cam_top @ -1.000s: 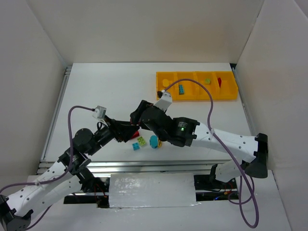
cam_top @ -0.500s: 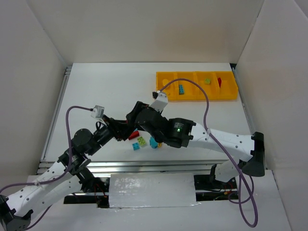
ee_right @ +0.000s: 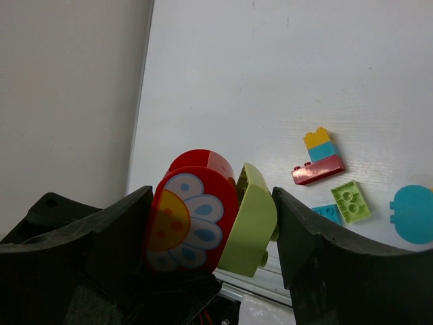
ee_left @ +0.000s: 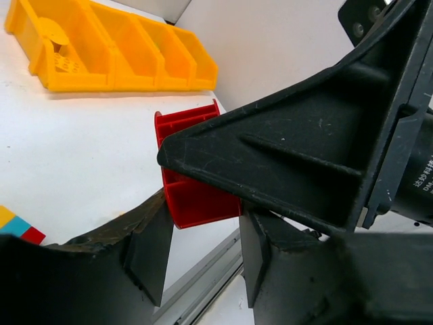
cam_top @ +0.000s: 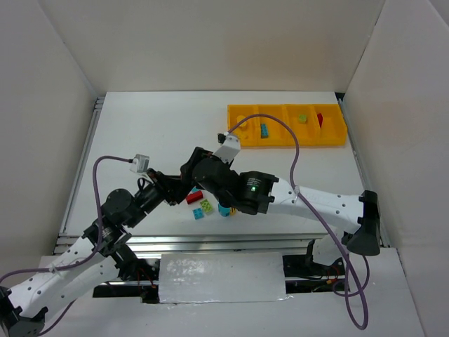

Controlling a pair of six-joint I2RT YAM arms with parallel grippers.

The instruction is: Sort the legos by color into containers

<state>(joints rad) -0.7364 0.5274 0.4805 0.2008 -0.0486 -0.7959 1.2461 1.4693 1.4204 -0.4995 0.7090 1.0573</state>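
Tight squeeze here: the left claw (ee_left: pixel 203 211) sits right under the right arm (ee_left: pixel 304 149), whose black bulk looms just above it. A red brick (ee_left: pixel 193 183) plugs the left claw's gap, and a flowered brick (ee_right: pixel 203 217) plugs the right claw (ee_right: pixel 211 196). Loose bricks (cam_top: pixel 207 206) crowd the desk (cam_top: pixel 154 126) just right of the left claw. Beyond and left is bare desk, with the yellow tray (cam_top: pixel 286 143) well off.

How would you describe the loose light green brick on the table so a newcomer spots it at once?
On the white table, go to the middle of its front edge. There the light green brick lies between a small blue brick and a round turquoise piece. It is the only green square lying there.
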